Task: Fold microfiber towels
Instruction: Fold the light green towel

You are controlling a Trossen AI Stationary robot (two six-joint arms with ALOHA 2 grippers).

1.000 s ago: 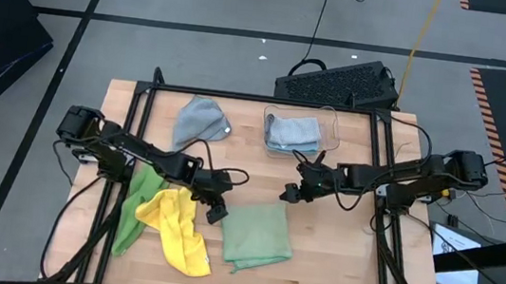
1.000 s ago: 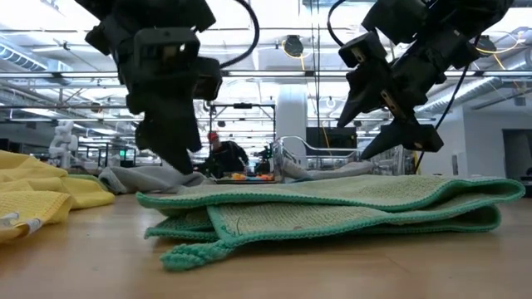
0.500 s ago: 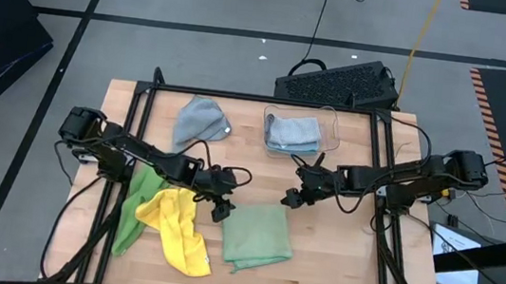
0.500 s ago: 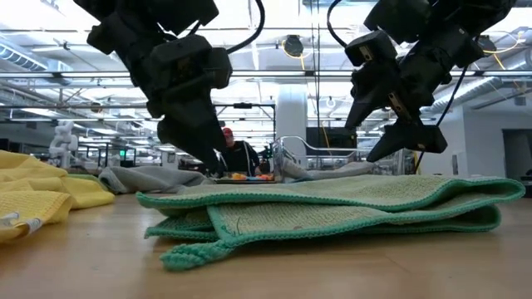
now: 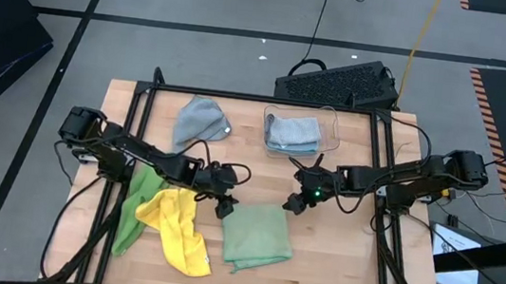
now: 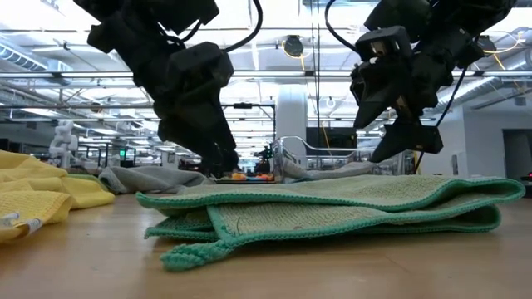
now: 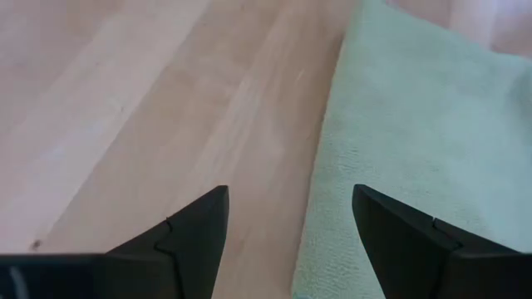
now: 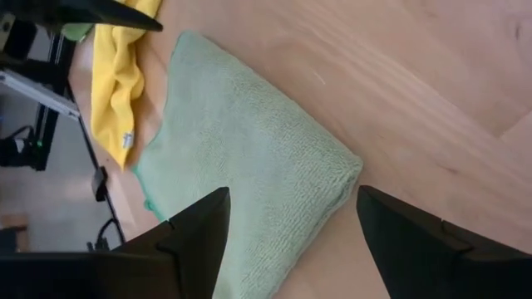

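While the high view is laying out the whole surface for me, the low view is giving only the sage towel up close, folded in layers, with a yellow towel at its edge and a grey one lying behind. From above I am also seeing what the low view is hiding: the bright green towel lying under the yellow one beside my left arm, the grey towel bunched near the far edge, and the sage towel sitting as a folded square near the front middle.

My left fingers are standing wide apart and holding nothing. I am hovering them just off the sage towel's far left corner; in my left wrist view one finger is showing over bare wood and the other over the towel's edge.

My right fingers are also spread wide and empty, hanging just beyond the towel's far right corner. My right wrist view is showing that corner pointing between my two fingers, with the yellow towel farther off.

The clear bin is sitting at the far edge, and folded pale cloth, blue and grey, is lying inside it.
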